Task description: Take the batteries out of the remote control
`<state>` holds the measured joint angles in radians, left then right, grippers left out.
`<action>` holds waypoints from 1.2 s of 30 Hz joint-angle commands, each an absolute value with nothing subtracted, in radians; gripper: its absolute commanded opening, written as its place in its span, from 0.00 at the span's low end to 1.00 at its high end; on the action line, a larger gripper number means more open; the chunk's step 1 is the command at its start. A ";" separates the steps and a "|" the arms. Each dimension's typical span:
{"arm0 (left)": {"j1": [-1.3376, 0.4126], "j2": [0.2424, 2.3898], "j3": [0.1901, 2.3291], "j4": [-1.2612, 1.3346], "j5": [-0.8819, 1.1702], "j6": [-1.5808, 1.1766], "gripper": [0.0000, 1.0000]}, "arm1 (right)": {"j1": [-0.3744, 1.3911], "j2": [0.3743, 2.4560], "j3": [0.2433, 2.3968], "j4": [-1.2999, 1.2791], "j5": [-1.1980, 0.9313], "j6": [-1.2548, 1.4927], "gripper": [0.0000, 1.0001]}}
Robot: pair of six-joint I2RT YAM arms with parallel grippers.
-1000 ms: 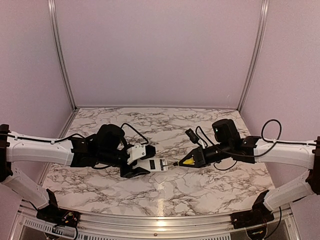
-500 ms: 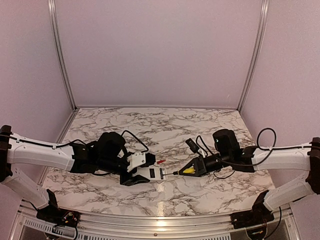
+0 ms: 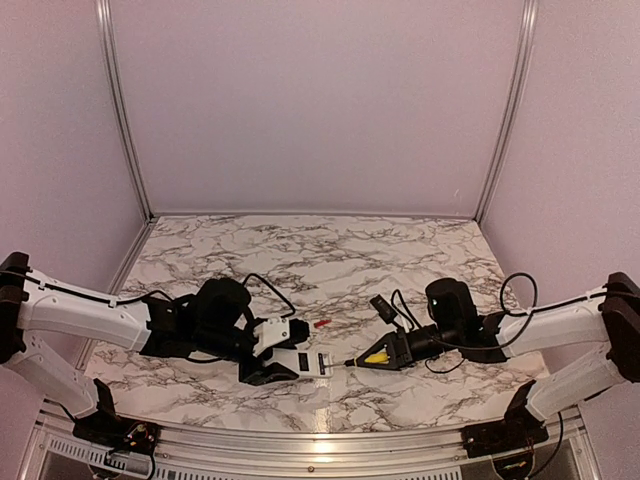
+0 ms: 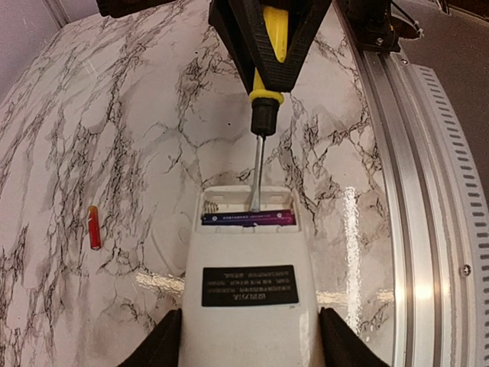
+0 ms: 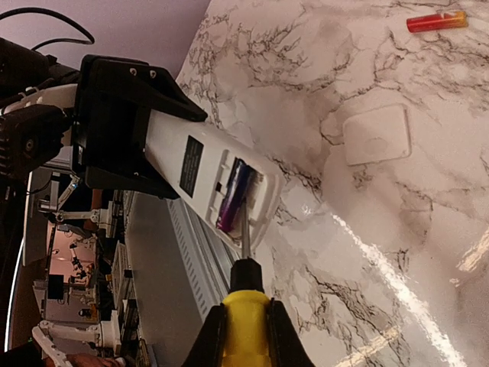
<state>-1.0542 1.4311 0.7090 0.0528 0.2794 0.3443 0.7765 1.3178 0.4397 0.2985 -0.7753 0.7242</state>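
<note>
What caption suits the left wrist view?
Yellow-handled screwdriver tip inside slim white plastic remote control beside its dark purple battery; small red battery lies loose on marble table.

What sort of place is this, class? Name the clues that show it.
Probably a robot lab test booth: plain lilac walls in aluminium rails, a marble-patterned table, and two arms bolted at its near edge.

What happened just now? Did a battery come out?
Yes: the red battery now lies on the table. The left end effector and right end effector slid toward the near edge, still holding the remote and the screwdriver; the dark battery is inside.
</note>
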 commanded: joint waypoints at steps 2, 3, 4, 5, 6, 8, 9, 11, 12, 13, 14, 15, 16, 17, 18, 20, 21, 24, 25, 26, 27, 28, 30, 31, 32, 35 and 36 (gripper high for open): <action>-1.052 1.440 0.706 0.239 0.283 0.283 0.00 | 0.804 1.358 0.380 0.334 -0.835 0.763 0.00; -1.053 1.441 0.702 0.246 0.282 0.275 0.00 | 0.805 1.360 0.373 0.344 -0.837 0.767 0.00; -1.052 1.442 0.694 0.253 0.284 0.269 0.00 | 0.804 1.362 0.367 0.352 -0.839 0.773 0.00; -1.054 1.443 0.690 0.259 0.284 0.263 0.00 | 0.804 1.364 0.362 0.357 -0.840 0.780 0.00; -1.054 1.444 0.684 0.263 0.284 0.259 0.00 | 0.804 1.366 0.358 0.360 -0.840 0.785 0.00; -1.054 1.447 0.672 0.270 0.283 0.248 0.00 | 0.804 1.374 0.354 0.365 -0.840 0.792 0.00; -1.054 1.449 0.667 0.276 0.285 0.241 0.00 | 0.804 1.384 0.350 0.373 -0.845 0.799 0.00; -1.055 1.450 0.653 0.296 0.285 0.218 0.00 | 0.805 1.400 0.345 0.390 -0.853 0.810 0.00; -1.056 1.451 0.646 0.305 0.290 0.212 0.00 | 0.806 1.409 0.344 0.400 -0.859 0.814 0.00; -1.055 1.454 0.641 0.310 0.296 0.204 0.00 | 0.808 1.417 0.344 0.406 -0.864 0.817 0.00; -1.055 1.459 0.638 0.311 0.300 0.195 0.00 | 0.810 1.423 0.346 0.411 -0.866 0.818 0.00; -1.055 1.466 0.636 0.310 0.304 0.190 0.00 | 0.812 1.429 0.349 0.414 -0.869 0.818 0.00; -1.055 1.468 0.633 0.309 0.308 0.184 0.00 | 0.813 1.435 0.350 0.415 -0.870 0.820 0.00; -1.055 1.472 0.629 0.310 0.308 0.178 0.00 | 0.814 1.440 0.353 0.415 -0.872 0.819 0.00; -1.056 1.474 0.625 0.311 0.310 0.175 0.00 | 0.816 1.445 0.356 0.415 -0.873 0.821 0.00; -1.057 1.475 0.614 0.314 0.314 0.167 0.00 | 0.818 1.452 0.357 0.414 -0.876 0.823 0.00; -1.057 1.477 0.609 0.314 0.316 0.163 0.00 | 0.819 1.456 0.358 0.413 -0.876 0.824 0.00; -1.057 1.489 0.598 0.311 0.327 0.145 0.00 | 0.822 1.469 0.359 0.416 -0.879 0.829 0.00; -1.057 1.495 0.596 0.311 0.332 0.137 0.00 | 0.823 1.474 0.359 0.418 -0.882 0.831 0.00; -1.057 1.501 0.594 0.312 0.338 0.126 0.00 | 0.825 1.480 0.359 0.422 -0.884 0.834 0.00; -1.057 1.505 0.588 0.317 0.342 0.112 0.00 | 0.828 1.485 0.359 0.425 -0.888 0.836 0.00; -1.057 1.509 0.583 0.323 0.347 0.102 0.00 | 0.830 1.491 0.358 0.428 -0.890 0.838 0.00; -1.057 1.516 0.572 0.339 0.354 0.079 0.00 | 0.834 1.502 0.354 0.448 -0.898 0.850 0.00; -1.057 1.519 0.567 0.347 0.355 0.071 0.00 | 0.837 1.505 0.350 0.462 -0.902 0.859 0.00; -1.057 1.521 0.562 0.353 0.357 0.064 0.00 | 0.838 1.508 0.348 0.477 -0.909 0.868 0.00; -1.057 1.527 0.552 0.362 0.361 0.055 0.00 | 0.839 1.518 0.342 0.510 -0.923 0.889 0.00; -1.057 1.528 0.552 0.362 0.363 0.055 0.00 | 0.839 1.519 0.342 0.509 -0.920 0.889 0.00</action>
<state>-1.0672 1.5177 0.5602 0.2680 0.3923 0.0887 0.8165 1.5002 0.3614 0.5041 -0.8528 0.8604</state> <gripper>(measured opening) 0.560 0.127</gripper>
